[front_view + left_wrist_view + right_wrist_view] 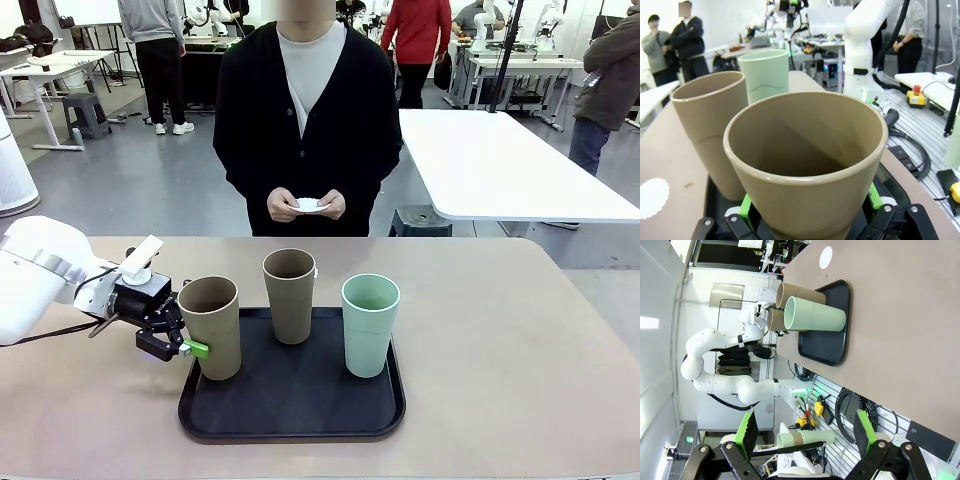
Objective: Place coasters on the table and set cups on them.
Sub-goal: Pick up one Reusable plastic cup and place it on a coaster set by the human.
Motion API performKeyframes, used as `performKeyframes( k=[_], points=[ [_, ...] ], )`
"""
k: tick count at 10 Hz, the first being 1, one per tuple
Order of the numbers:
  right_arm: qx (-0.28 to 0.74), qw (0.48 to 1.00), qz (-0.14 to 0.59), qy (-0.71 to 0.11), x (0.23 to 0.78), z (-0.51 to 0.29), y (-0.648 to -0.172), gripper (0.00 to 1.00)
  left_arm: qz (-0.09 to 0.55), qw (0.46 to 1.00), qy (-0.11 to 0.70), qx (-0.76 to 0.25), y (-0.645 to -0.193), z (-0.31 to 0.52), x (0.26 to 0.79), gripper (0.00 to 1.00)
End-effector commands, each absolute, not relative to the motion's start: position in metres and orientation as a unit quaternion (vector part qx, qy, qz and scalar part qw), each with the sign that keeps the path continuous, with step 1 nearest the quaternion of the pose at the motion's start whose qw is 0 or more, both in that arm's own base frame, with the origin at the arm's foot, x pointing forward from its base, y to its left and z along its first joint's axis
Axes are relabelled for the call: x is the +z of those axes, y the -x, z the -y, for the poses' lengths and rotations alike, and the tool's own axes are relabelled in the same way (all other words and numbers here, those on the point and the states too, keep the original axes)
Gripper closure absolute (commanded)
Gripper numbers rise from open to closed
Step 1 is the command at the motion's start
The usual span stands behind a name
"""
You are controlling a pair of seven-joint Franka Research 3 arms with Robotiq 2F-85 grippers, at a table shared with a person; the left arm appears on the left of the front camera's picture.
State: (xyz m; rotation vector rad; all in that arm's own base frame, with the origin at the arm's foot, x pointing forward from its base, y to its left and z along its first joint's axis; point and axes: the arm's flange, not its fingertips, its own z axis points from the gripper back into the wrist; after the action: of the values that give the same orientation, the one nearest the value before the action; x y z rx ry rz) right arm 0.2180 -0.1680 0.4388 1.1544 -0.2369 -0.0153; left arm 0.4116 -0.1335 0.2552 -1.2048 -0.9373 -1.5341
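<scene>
Down at my left pincer [200,345]: jaws wide, straddling the near tan cup [805,165] on the tray [300,400], no grip yet. Risk: an off-centre close tips it into the second tan cup [290,295] nearby. Coaster [652,197] lies on the surface [500,350] beside the tray. Right pincer [805,432] wide, empty.

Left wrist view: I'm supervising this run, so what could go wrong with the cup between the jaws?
The tan-brown tapered tumbler between the open jaws has a second tan-brown tumbler close beside it; closing or lifting may knock that one. The tapered wall might slip in the grip. The white lacy paper coaster on the beige table could shift.
</scene>
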Motion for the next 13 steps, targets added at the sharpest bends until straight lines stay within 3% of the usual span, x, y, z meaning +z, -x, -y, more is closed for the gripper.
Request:
performKeyframes(
  k=[1,2,3,4,5,7,8,9,11,13],
  points=[
    [-0.003,0.824,0.121,-0.553,0.440,0.169,-0.219,0.00,0.405,0.448,0.493,-0.626,-0.415,0.138,0.248,0.00],
    [-0.003,0.824,0.121,-0.553,0.440,0.169,-0.219,0.00,0.405,0.445,0.501,-0.622,-0.415,0.140,0.246,0.00],
    [-0.003,0.824,0.121,-0.553,0.440,0.169,-0.219,0.00,0.407,0.443,0.500,-0.623,-0.414,0.141,0.246,0.40],
    [-0.003,0.824,0.121,-0.553,0.440,0.169,-0.219,0.00,0.407,0.441,0.501,-0.623,-0.413,0.143,0.247,0.60],
    [-0.003,0.824,0.121,-0.553,0.440,0.169,-0.219,0.00,0.407,0.441,0.503,-0.622,-0.413,0.143,0.247,1.00],
    [-0.003,0.824,0.121,-0.553,0.440,0.169,-0.219,0.00,0.406,0.440,0.504,-0.623,-0.412,0.143,0.249,1.00],
    [-0.003,0.824,0.121,-0.553,0.440,0.169,-0.219,0.00,0.403,0.442,0.513,-0.616,-0.406,0.141,0.256,0.73],
    [-0.003,0.824,0.121,-0.553,0.440,0.169,-0.219,0.00,0.405,0.442,0.524,-0.605,-0.394,0.137,0.287,0.73],
    [-0.003,0.824,0.121,-0.553,0.440,0.169,-0.219,0.00,0.410,0.449,0.510,-0.608,-0.362,0.126,0.404,0.73],
    [-0.003,0.824,0.121,-0.553,0.440,0.169,-0.219,0.00,0.377,0.468,0.517,-0.610,-0.347,0.129,0.483,0.73]
  ],
)
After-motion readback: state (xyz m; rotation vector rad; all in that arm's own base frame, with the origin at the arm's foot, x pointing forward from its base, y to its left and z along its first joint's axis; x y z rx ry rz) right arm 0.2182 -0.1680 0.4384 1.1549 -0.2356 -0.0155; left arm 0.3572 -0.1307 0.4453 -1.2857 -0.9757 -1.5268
